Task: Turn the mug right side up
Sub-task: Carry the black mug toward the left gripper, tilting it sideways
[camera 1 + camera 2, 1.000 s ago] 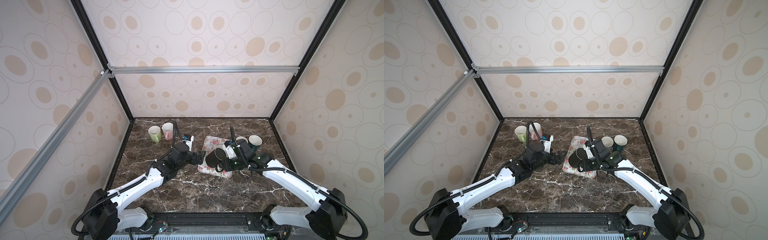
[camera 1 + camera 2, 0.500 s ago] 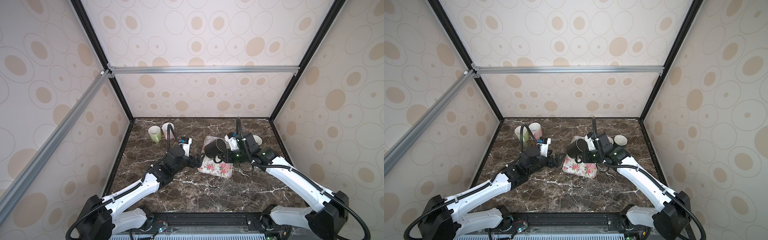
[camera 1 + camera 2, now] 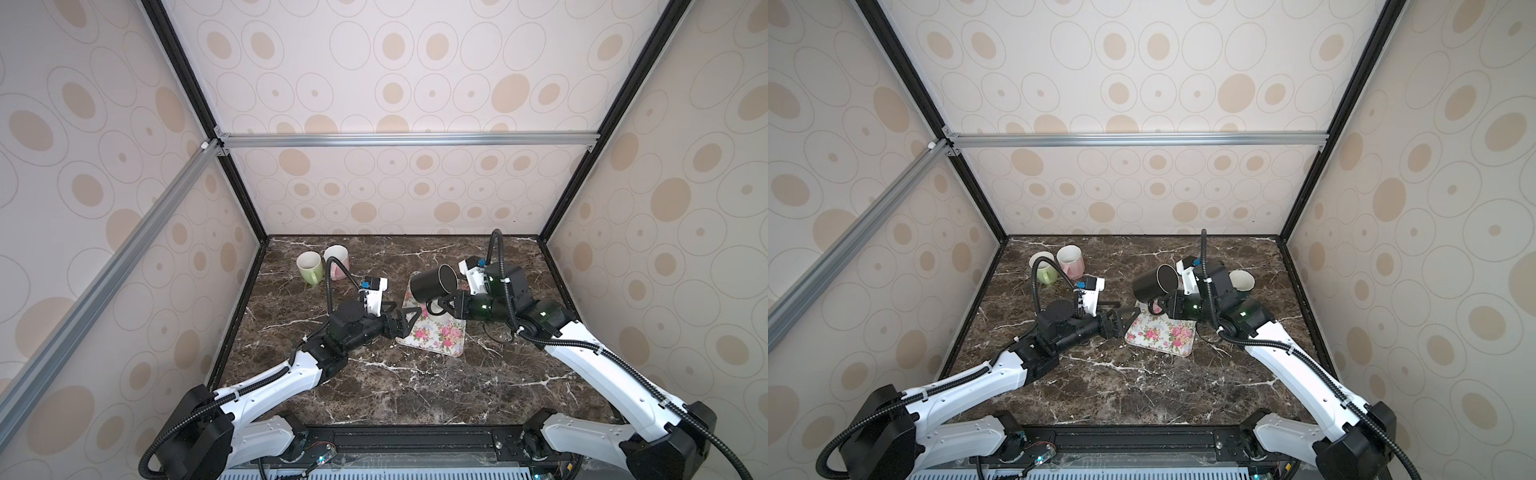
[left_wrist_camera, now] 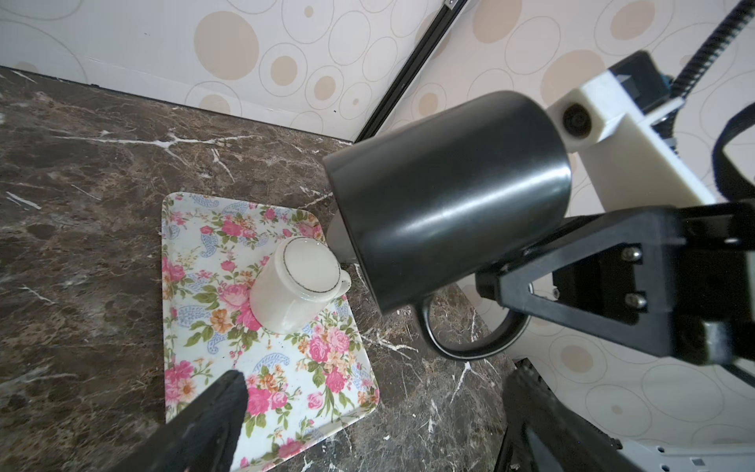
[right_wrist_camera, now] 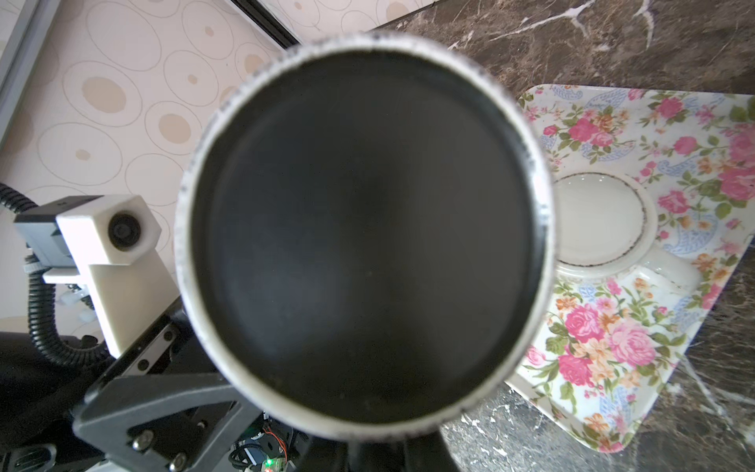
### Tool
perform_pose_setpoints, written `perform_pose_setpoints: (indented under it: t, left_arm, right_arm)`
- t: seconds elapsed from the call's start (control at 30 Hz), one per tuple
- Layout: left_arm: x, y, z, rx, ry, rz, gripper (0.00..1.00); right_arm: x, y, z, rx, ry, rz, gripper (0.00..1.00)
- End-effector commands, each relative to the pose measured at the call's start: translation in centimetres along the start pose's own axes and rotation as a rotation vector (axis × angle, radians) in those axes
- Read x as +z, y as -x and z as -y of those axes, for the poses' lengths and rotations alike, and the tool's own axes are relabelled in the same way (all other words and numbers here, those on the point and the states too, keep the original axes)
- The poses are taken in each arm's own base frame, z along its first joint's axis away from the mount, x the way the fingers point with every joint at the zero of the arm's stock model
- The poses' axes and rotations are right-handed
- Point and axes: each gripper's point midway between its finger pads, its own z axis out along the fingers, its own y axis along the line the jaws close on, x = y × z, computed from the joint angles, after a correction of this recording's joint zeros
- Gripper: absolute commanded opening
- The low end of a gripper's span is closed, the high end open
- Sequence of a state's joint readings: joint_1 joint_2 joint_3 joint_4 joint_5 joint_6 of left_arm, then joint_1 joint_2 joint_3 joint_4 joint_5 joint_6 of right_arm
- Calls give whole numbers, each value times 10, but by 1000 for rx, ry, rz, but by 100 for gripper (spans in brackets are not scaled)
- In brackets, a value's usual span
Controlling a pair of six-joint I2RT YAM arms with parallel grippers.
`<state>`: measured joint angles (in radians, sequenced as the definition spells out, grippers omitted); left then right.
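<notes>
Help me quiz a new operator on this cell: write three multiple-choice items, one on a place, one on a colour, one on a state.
1. Where is the small white cup?
A. on the floral tray
B. on the bare marble
C. inside another cup

2. What colour is the mug held by the right gripper?
A. green
B. black
C. pink

3. How is the left gripper?
A. shut on the floral tray
B. shut on the mug
C. open, holding nothing

Answers:
1 A: it sits bottom up on the flowered surface.
2 B: the lifted, tilted mug is black, with the right gripper closed on its handle.
3 C: its fingers stand apart at the tray's edge with nothing between them.
</notes>
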<state>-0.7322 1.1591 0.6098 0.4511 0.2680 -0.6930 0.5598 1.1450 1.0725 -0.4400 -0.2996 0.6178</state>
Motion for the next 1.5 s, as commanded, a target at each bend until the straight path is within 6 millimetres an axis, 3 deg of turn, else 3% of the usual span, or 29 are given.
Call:
perform_pose_setpoints:
  t: [0.0,0.37,0.87,1.47]
  left_arm:
    - [-4,14,16,-3,-57,49,98]
    - [8,24,39,-54,-152,31,98]
    - [16,27,38,-98,-148,23,98]
    - [13,39,54,-112,-218,56,95]
  right_arm:
    - [-11,24,-21,-25,87,110,0]
    - [-20,31,-36,-27,155,155,0]
    - [-21,29,-34,-27,168,171,0]
    - [-23,39,-52,-3,255,194,0]
